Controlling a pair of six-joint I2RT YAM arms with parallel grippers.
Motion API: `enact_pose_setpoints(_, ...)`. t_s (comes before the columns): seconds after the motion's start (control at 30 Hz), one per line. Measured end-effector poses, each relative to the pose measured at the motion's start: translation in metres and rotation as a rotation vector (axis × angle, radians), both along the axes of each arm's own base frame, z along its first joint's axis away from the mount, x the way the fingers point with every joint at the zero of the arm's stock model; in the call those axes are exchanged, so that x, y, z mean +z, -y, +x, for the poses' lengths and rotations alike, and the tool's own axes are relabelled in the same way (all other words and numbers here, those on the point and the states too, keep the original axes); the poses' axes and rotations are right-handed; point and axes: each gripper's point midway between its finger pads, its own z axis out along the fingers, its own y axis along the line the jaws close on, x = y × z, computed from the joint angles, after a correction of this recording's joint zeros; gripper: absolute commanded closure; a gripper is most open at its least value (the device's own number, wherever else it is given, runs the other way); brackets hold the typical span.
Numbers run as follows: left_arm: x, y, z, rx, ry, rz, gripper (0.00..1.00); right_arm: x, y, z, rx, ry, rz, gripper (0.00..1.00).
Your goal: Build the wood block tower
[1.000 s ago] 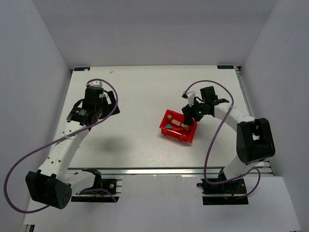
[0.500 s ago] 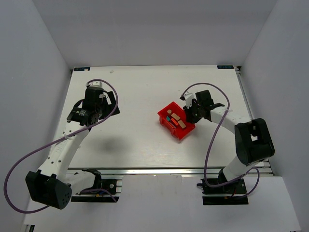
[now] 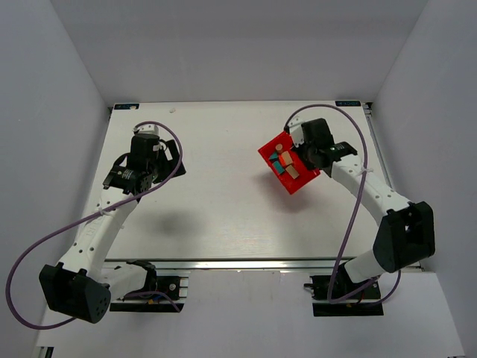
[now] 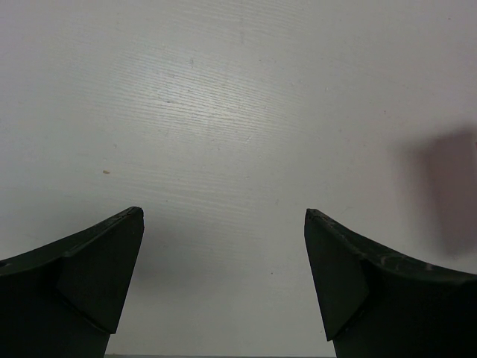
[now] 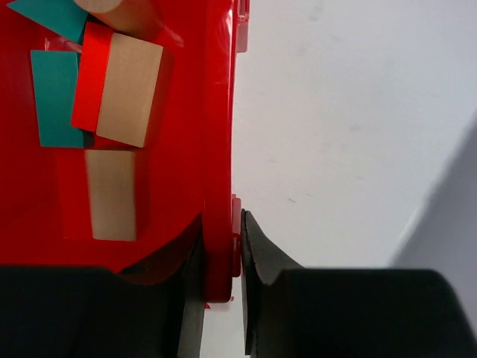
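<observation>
My right gripper point(image 3: 304, 151) point(image 5: 222, 220) is shut on the side wall of a red plastic bin point(image 3: 301, 183) point(image 5: 216, 112), one finger inside and one outside. Loose wooden blocks lie in the bin: a tan block point(image 5: 130, 89) against a red block point(image 5: 91, 74), a teal piece point(image 5: 58, 97), and another tan block point(image 5: 112, 194). They lie side by side, so no stacked wood block tower is in view. My left gripper point(image 3: 121, 177) point(image 4: 223, 216) hangs open over bare table on the left, with nothing between its fingers.
The white table point(image 3: 216, 186) ends at a metal rail along the near edge point(image 3: 253, 263). White walls close in the left, right and far sides. Purple cables loop from both arms. A dark shadow point(image 4: 447, 186) falls on the table in the left wrist view.
My right gripper closed on the bin's wall, then carried and turned the bin from mid-table toward the far right. The blocks shifted inside it. The left arm stayed still.
</observation>
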Motion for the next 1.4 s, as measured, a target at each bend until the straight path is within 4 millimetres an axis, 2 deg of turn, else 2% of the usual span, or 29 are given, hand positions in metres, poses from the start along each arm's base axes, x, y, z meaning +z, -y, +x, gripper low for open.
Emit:
enact_pose_setpoints(0.1,0.0,0.0,0.0,0.001,-0.001,0.001,0.02,0.028,0.019,0.012,-0.082,0.068,-0.134,1.0)
enact_pose_setpoints(0.17,-0.001,-0.001,0.0,0.004,-0.003,0.004,0.02,0.036,0.032,0.016,-0.132,0.086,-0.238,1.0)
enact_pose_setpoints(0.23,-0.001,-0.002,-0.001,0.008,-0.004,0.006,0.02,0.036,0.045,0.02,-0.166,0.082,-0.355,1.0)
enact_pose_setpoints(0.33,-0.001,-0.002,0.0,0.013,-0.004,0.007,0.02,0.026,0.061,0.02,-0.179,0.047,-0.543,1.0)
enact_pose_setpoints(0.47,-0.004,-0.003,0.0,0.02,-0.013,0.013,0.02,0.016,0.074,0.02,-0.14,-0.007,-0.749,1.0)
enact_pose_setpoints(0.73,-0.011,-0.004,0.001,0.024,-0.038,0.026,0.02,0.029,0.081,0.027,-0.122,0.015,-1.048,1.0)
enact_pose_setpoints(0.9,-0.011,-0.004,0.001,0.023,-0.039,0.025,0.02,0.024,0.078,0.03,-0.109,-0.004,-1.232,1.0)
enact_pose_setpoints(1.1,-0.017,0.001,0.001,0.007,-0.041,0.005,0.02,0.029,0.069,0.03,-0.106,0.019,-1.321,1.0)
enact_pose_setpoints(1.27,-0.033,0.018,0.009,-0.019,-0.052,-0.068,0.04,0.029,0.063,0.027,-0.1,0.032,-1.362,1.0)
enact_pose_setpoints(1.4,-0.062,0.033,0.017,-0.045,-0.122,-0.1,0.05,0.03,0.059,0.026,-0.092,0.041,-1.375,1.0)
